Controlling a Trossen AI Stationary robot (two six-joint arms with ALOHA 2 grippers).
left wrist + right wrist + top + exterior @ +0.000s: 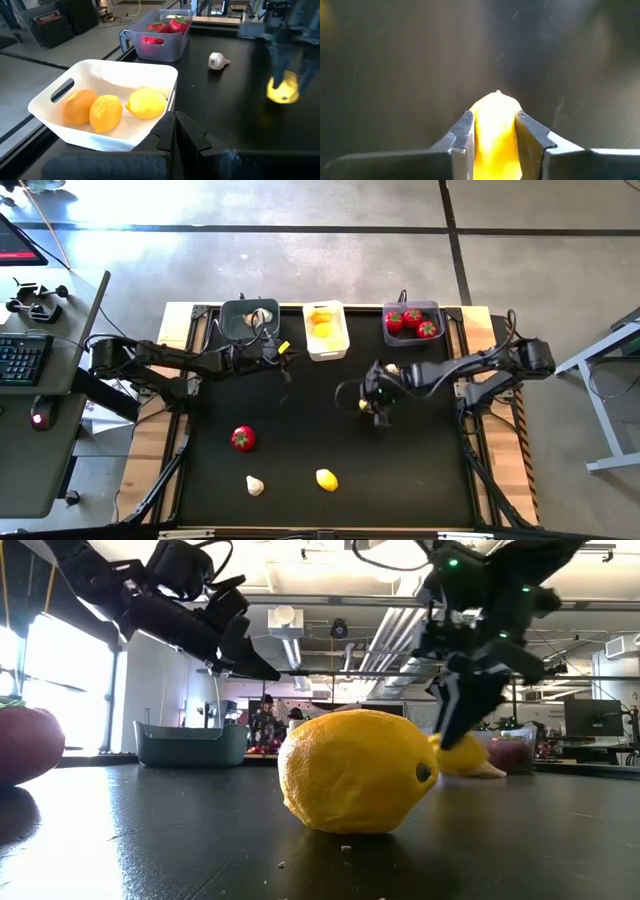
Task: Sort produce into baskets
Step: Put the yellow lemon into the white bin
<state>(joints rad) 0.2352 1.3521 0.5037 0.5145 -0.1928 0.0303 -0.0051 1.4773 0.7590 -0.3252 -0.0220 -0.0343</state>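
Observation:
My right gripper (380, 412) stands mid-table, shut on a yellow lemon (495, 125), which also shows in the left wrist view (282, 89). My left gripper (277, 354) hovers shut and holding nothing beside the white basket (326, 346), which holds three lemons (107, 109). The far-right grey basket (412, 332) holds red pieces (411, 320). The far-left dark basket (240, 332) holds garlic (262, 317). Loose on the black table lie a red piece (242, 438), a garlic (255, 485), a lemon (326, 479) and another garlic (217, 61). My right gripper pinches the lemon's two sides (476, 131) between its two fingers (462, 135). The lemon's pointed end (497, 96) sticks out past the fingertips. The fingers come from above, slanting down. I cannot tell whether the lemon rests on the table or hangs just clear of it.
The three baskets stand in a row along the table's far edge. The loose lemon (355, 772) sits close to the low camera and blocks much of that view. Bare black tabletop (430, 460) lies at the near right. A desk with a keyboard (22, 358) stands off the table's left.

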